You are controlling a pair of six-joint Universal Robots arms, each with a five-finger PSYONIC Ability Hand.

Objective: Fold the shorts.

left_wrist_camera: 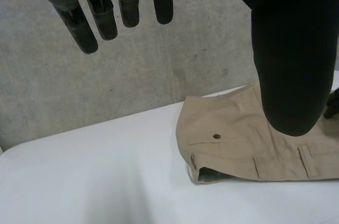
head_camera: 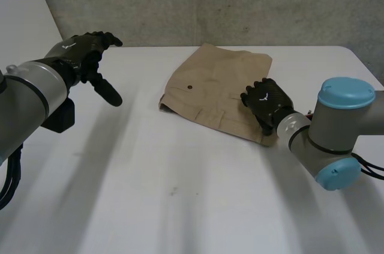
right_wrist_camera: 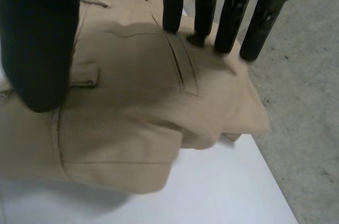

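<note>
We see the tan shorts (head_camera: pixel 216 89) lying folded on the white table (head_camera: pixel 150 200), toward the far side & a bit right of centre, waistband w/ belt loops along the near edge. Our right hand (head_camera: pixel 267 102) rests on the shorts' right end by the waistband. Its fingers (right_wrist_camera: pixel 230 23) are straight, tips on the cloth, thumb (right_wrist_camera: pixel 37 49) spread apart, nothing pinched as far as we can tell. Our left hand (head_camera: pixel 84 56) hangs above the table, well left of the shorts, fingers loose & apart, holding nothing. 1 dark button (left_wrist_camera: pixel 216 136) shows on a pocket.
</note>
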